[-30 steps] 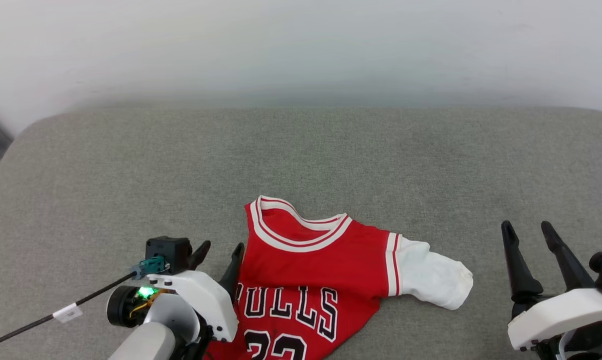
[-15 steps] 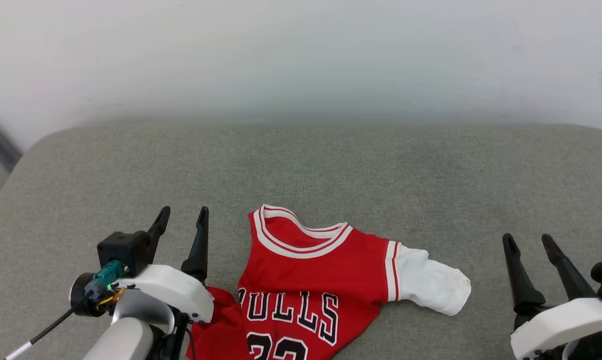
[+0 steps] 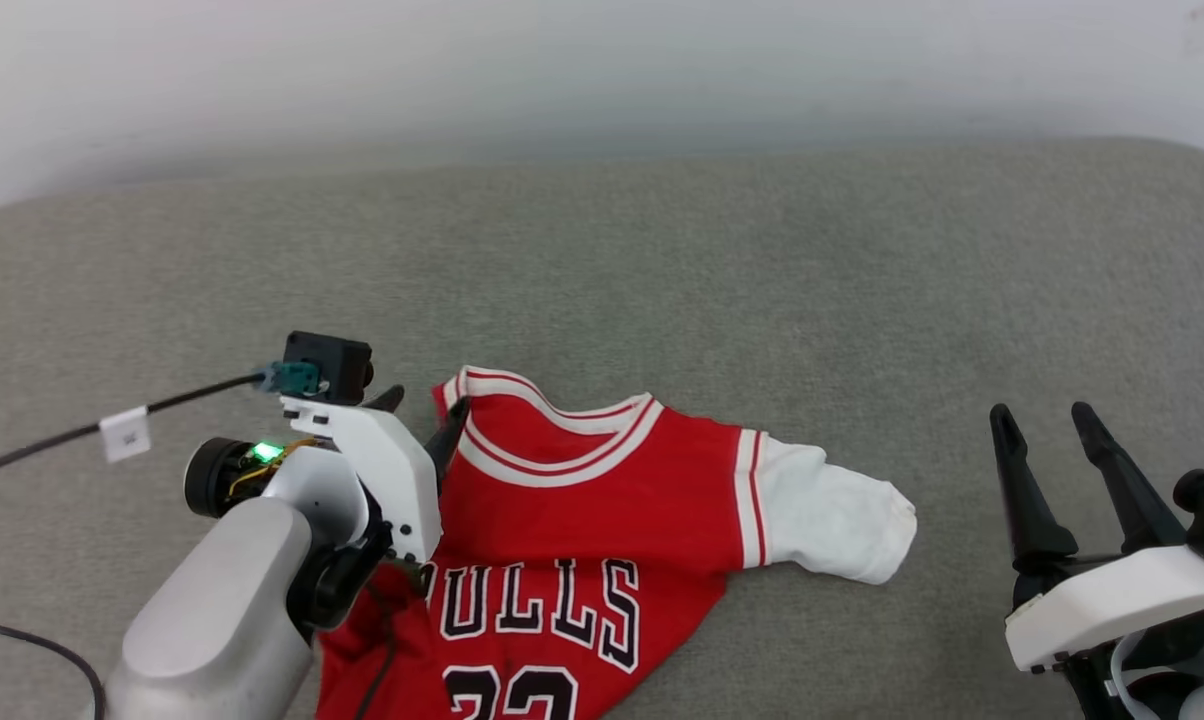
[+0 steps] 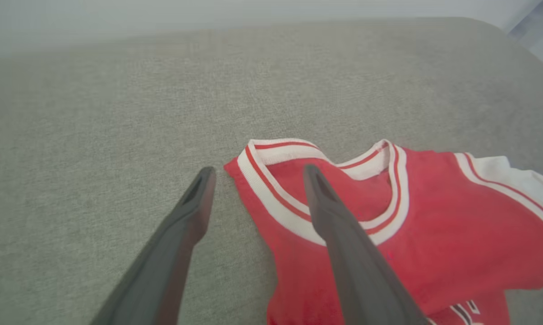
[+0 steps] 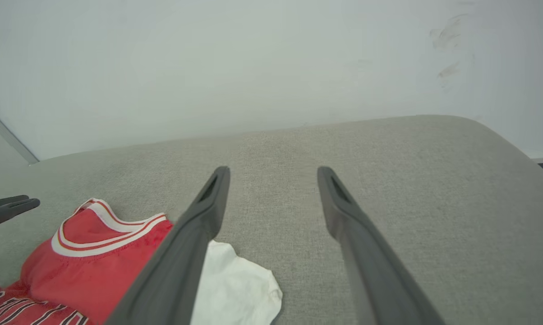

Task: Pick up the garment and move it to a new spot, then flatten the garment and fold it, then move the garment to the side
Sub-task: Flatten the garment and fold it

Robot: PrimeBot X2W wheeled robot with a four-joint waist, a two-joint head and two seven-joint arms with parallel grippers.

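Two-arm setup, both sets of fingers spread, nothing held. My left gripper point(image 4: 259, 173) straddles the collar edge of the red jersey shirt point(image 3: 602, 520) with white sleeves and black "BULLS" lettering, lying front-up and rumpled on the grey fabric cushion point(image 3: 662, 280); contact unclear. My right gripper point(image 3: 1042, 415) hangs over the cushion, apart from the white sleeve point(image 3: 832, 515).

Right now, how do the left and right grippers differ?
The left gripper straddles the collar corner of the garment, one finger over red fabric; the right gripper stands over bare cushion, clear of the sleeve. The left wrist hides part of the garment in the head view; the right hides none. Both are open, empty.
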